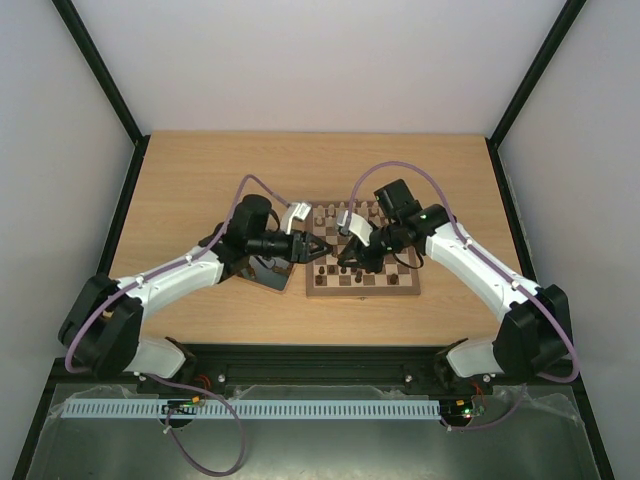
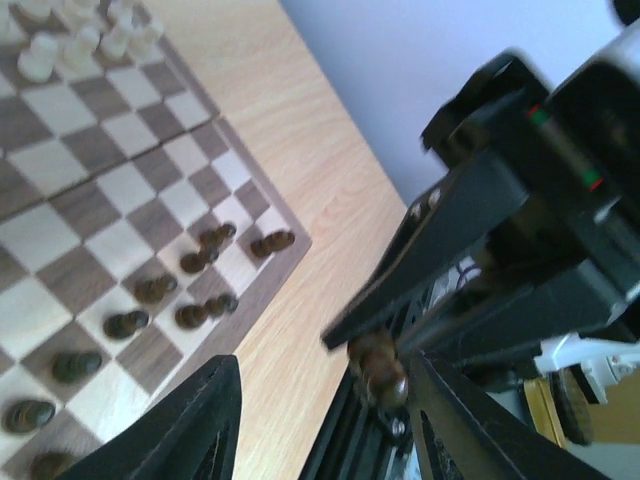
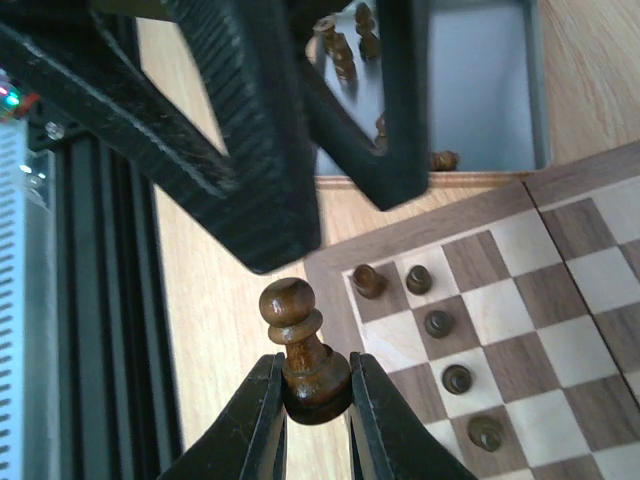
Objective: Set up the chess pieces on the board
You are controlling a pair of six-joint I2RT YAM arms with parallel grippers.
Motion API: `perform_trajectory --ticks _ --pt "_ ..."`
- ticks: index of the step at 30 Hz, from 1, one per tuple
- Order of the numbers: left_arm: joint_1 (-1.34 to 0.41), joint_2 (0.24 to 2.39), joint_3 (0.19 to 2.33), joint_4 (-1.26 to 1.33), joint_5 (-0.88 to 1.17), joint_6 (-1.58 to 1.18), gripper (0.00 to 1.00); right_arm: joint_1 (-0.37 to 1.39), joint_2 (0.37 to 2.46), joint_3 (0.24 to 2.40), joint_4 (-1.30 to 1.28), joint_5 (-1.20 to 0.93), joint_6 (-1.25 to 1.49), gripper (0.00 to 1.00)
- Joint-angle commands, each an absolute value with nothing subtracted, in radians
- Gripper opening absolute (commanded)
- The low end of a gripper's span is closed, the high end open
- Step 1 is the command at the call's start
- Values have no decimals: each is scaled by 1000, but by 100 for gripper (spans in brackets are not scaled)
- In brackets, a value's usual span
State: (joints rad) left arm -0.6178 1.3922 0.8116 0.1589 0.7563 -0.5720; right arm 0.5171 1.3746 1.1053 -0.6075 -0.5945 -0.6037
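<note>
My right gripper (image 3: 316, 362) is shut on the base of a dark brown pawn (image 3: 300, 330) and holds it above the left part of the board. My left gripper (image 2: 325, 420) is open and empty, its fingers (image 2: 190, 420) spread wide; the held pawn (image 2: 378, 368) hangs close to its right-hand finger. In the top view both grippers, left (image 1: 320, 250) and right (image 1: 347, 262), meet tip to tip over the board's (image 1: 362, 292) left edge. Several dark pieces (image 3: 438, 322) stand on the board's near rows.
A shiny metal tray (image 3: 480, 100) with several dark pieces lies left of the board, under my left arm (image 1: 272, 278). Cream pieces (image 2: 80, 40) stand on the board's far rows. The black rail (image 3: 100, 330) runs along the table's near edge.
</note>
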Motion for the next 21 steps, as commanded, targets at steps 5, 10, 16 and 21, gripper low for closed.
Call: perform_trajectory --ticks 5,10,16,21 --pt "-628 1425 827 390 765 -679 39 505 1365 1100 -596 -719 -520 7" --pt "-637 1424 832 363 786 -664 39 506 1368 1101 -584 -713 -501 7" --pt "-641 1403 825 300 784 -622 36 503 1376 1104 -572 -706 -476 7" --pt "-650 1407 828 284 791 -614 26 502 1387 1113 -568 -708 -463 7"
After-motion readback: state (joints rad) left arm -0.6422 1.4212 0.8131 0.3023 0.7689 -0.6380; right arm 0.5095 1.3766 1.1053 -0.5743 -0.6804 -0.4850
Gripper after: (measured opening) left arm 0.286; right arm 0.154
